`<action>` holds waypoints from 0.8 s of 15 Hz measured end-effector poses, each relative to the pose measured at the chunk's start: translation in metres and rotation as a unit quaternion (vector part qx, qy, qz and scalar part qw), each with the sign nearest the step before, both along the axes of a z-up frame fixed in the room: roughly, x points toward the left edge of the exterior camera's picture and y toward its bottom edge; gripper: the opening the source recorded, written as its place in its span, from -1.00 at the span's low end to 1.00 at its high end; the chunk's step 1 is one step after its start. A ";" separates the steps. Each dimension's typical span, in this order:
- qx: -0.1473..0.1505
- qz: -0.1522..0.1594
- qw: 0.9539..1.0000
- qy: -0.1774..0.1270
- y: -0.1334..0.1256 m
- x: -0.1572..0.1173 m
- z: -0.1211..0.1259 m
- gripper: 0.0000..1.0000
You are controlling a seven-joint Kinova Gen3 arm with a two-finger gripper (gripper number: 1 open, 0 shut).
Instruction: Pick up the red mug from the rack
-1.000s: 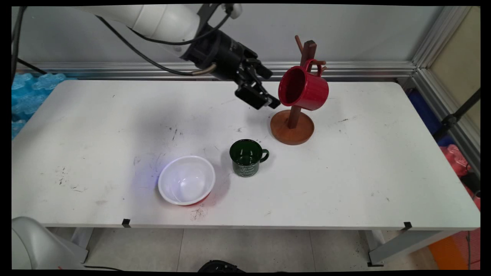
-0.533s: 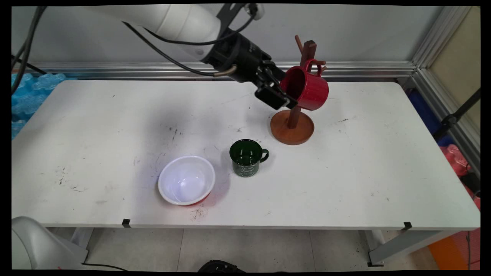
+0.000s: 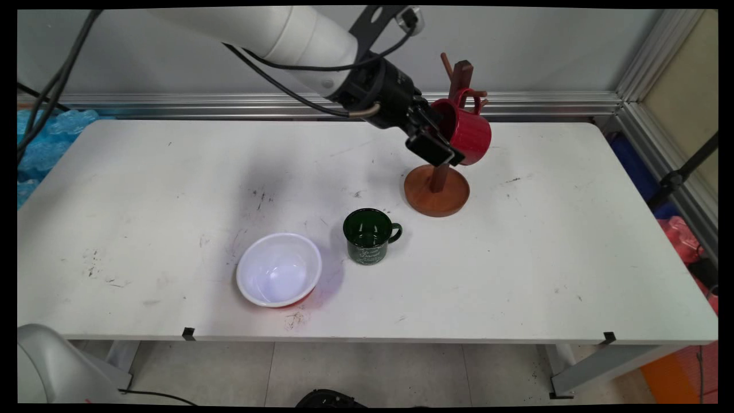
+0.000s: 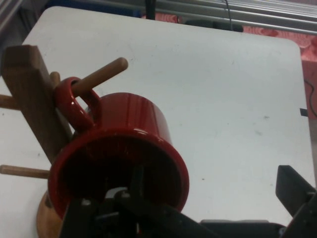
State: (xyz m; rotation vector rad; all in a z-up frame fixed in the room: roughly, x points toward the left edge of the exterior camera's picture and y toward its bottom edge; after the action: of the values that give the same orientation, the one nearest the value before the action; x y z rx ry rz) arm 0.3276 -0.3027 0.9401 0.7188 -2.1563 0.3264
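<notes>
A glossy red ceramic mug (image 3: 467, 133) is hanging by its handle from a peg of the brown wooden mug tree (image 3: 439, 182), far right of centre (mouth facing left). The black two-finger gripper (image 3: 440, 150) is reaching in from the left with fingers spread, one inside the mug's mouth, one outside, gripping nothing.

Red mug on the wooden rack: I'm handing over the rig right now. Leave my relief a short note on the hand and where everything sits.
The hand is open at the red mug, one finger inside its mouth, the other outside its wall; contact cannot be told.
The red mug hangs by its handle on a peg of the wooden rack, mouth towards the arm.
The green mug and white bowl stand upright on the table, apart from the hand.
</notes>
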 end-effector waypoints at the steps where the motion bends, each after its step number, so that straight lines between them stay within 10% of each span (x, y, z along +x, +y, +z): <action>1: 0.003 0.003 1.000 0.001 -0.001 -0.003 -0.001 1.00; 12: 0.033 0.048 0.998 0.019 -0.014 -0.026 -0.013 1.00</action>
State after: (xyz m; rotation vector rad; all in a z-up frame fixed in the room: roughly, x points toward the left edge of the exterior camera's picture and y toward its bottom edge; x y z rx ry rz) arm 0.3020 -0.3163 0.9272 0.8606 -2.1100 0.2911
